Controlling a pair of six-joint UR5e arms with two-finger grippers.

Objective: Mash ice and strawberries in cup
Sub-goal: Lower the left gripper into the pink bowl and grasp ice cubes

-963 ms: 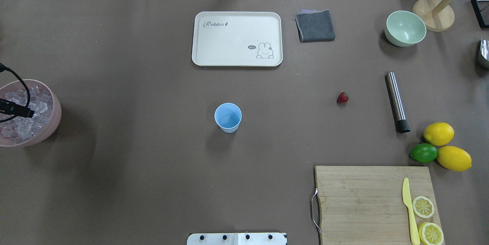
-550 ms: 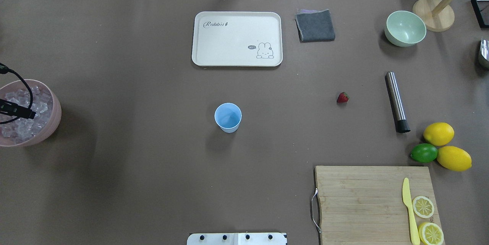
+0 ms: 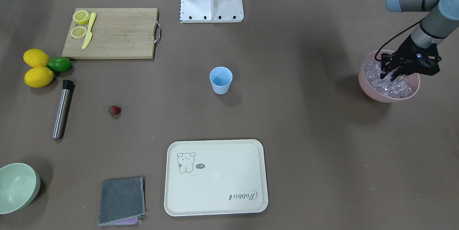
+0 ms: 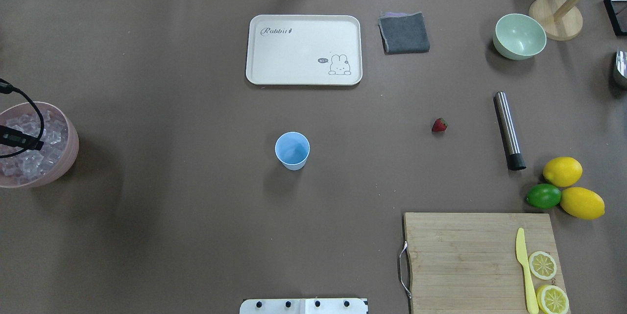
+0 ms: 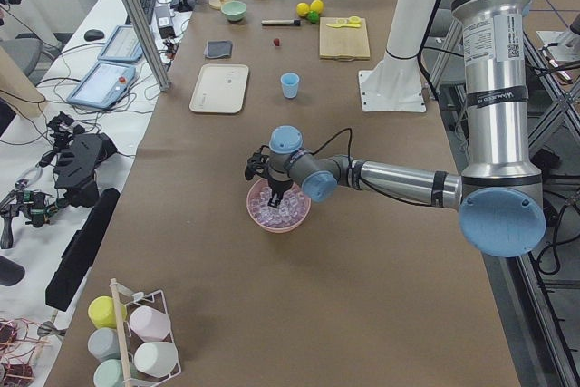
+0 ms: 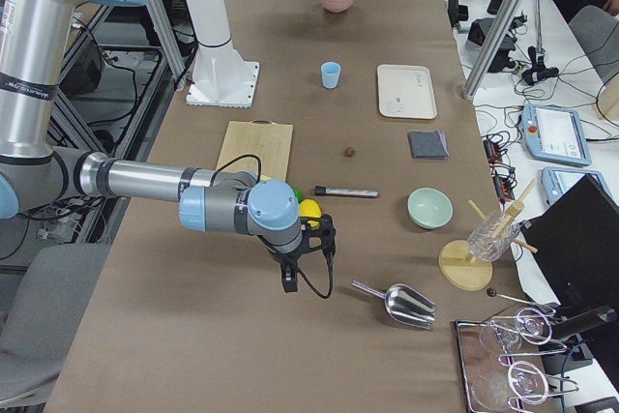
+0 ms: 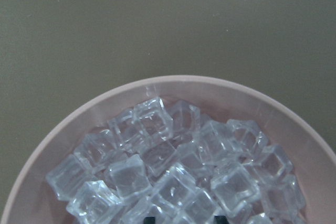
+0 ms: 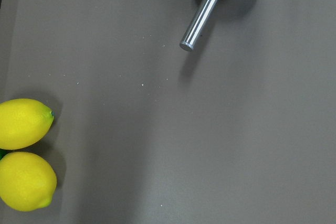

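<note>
Left claw (image 3: 389, 76) is seen partly open and closing, tips dipped into the ice (image 7: 173, 177) in the pink bowl (image 3: 369, 92). Right claw (image 6: 288, 284) is hung near the lemons (image 8: 23, 124); it's spread wide.

Right beneath left end effector (image 3: 392, 75), heaped in bowl (image 3: 369, 92): ice (image 7: 173, 182). Well off toward its right on tabletop (image 4: 147, 59): cup (image 4: 292, 151), standing upright; farther right again, apart from cup: strawberry (image 4: 439, 125).

Even overhead light; soft shadows beside cup (image 4: 292, 150) and bowl (image 3: 369, 92). Views sharp; ice (image 7: 173, 171) glints faintly.
</note>
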